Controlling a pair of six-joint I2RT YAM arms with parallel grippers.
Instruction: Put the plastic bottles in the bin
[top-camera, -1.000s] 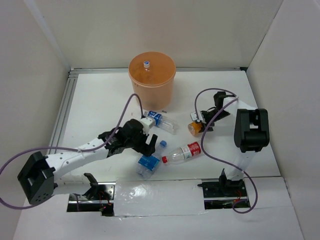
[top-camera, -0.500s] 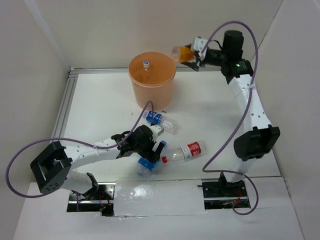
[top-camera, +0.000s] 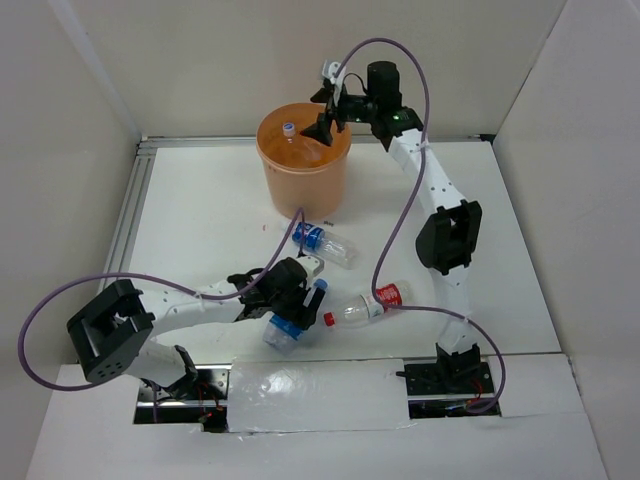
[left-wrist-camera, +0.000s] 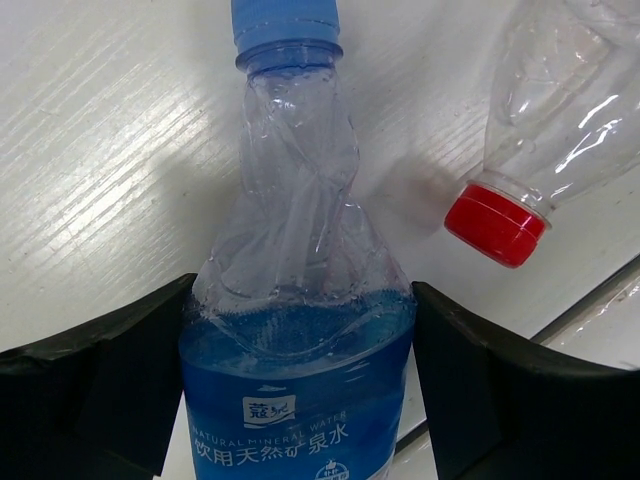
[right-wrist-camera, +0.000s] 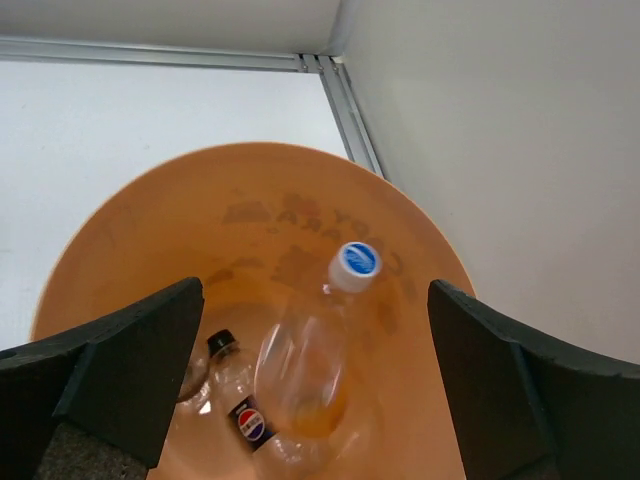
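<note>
A crumpled blue-labelled bottle (left-wrist-camera: 300, 300) with a blue cap lies near the table's front, and my left gripper (left-wrist-camera: 300, 330) is shut on its labelled body (top-camera: 283, 328), one finger against each side. Right beside it lies a clear bottle with a red cap (left-wrist-camera: 497, 223) and red label (top-camera: 358, 308). A third bottle with a blue label (top-camera: 325, 243) lies below the orange bin (top-camera: 305, 185). My right gripper (right-wrist-camera: 315, 330) hangs open over the bin (right-wrist-camera: 150, 230) with nothing in it. Inside, an orange-tinted bottle looks blurred, next to a bottle with a white-and-blue cap and a black-capped bottle (right-wrist-camera: 240, 405).
White walls close in the table at the back and both sides. A metal rail (top-camera: 130, 215) runs along the left edge and the back. Purple cables (top-camera: 395, 230) loop over both arms. The right arm stretches across the table's right half.
The right arm carried the orange-tinted bottle from the table to over the bin and opened, dropping it in. The left gripper moved down onto the blue-labelled bottle and closed on it.
</note>
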